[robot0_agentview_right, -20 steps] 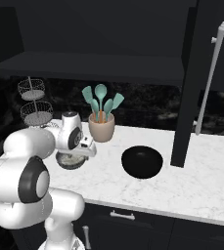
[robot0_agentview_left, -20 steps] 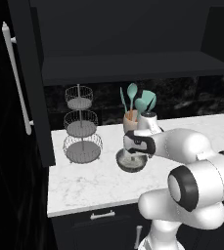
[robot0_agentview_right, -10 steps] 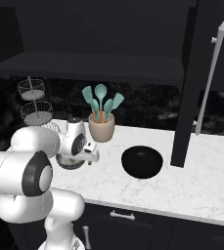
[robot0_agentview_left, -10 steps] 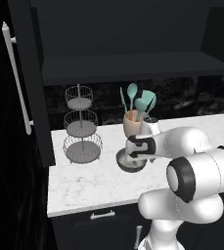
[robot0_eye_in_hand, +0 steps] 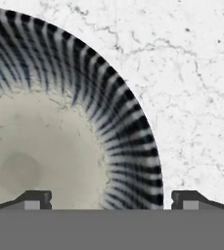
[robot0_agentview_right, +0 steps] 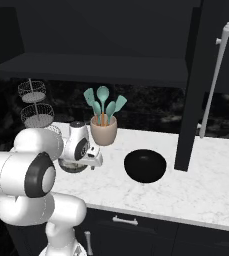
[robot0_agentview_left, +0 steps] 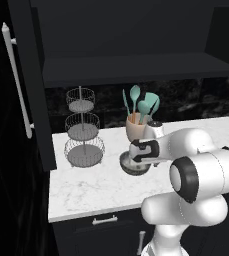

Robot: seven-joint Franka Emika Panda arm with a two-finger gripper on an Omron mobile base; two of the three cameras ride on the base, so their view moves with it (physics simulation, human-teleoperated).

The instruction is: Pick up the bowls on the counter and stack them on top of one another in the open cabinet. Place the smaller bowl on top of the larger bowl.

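Note:
The smaller bowl, striped dark on its wall and pale beige inside, sits on the counter close under my hand. My gripper is open and straddles the bowl's rim, one fingertip over the inside and the other over bare marble outside. From the left base view the gripper hangs just above this bowl. In the right base view the larger bowl lies dark on the counter, right of the small bowl. The open cabinet has its shelf above.
A tan utensil cup with teal tools stands right behind the small bowl. A three-tier wire basket stand is to its left. The cabinet door with a white bar handle hangs open at the left; another door reaches down at the right.
My hand has come down and slightly right over the small bowl, closer to its rim. Both bowls have stayed in place.

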